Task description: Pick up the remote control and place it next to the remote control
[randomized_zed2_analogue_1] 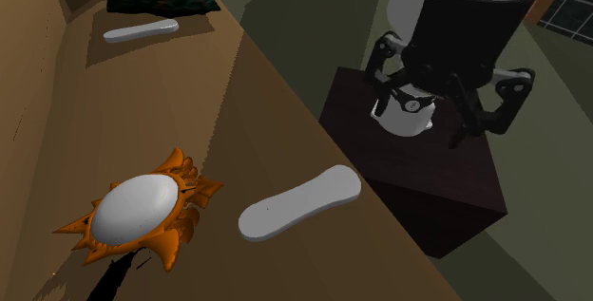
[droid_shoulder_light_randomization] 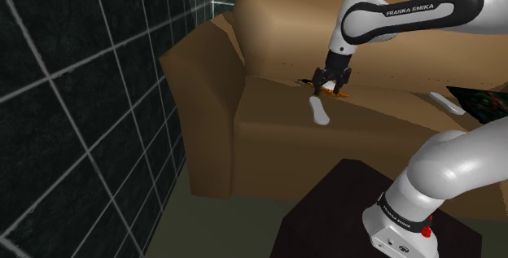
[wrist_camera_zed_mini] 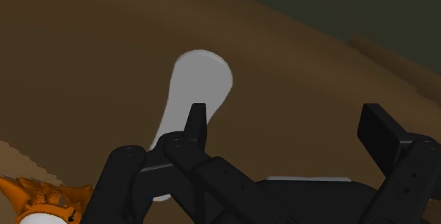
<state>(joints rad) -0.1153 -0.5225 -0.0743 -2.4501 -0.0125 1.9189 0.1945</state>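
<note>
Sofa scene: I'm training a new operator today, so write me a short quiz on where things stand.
1. True or false: the gripper is shut on the nearer remote.
2. What lies close to the nearer remote on the sofa? A) an orange spiky object with a white centre B) a mug C) a book
3. How many white remotes lie on the sofa seat?

Key: 1 false, the fingers stand apart and clasp nothing. 2 A. 3 two, counting the far remote.
</note>
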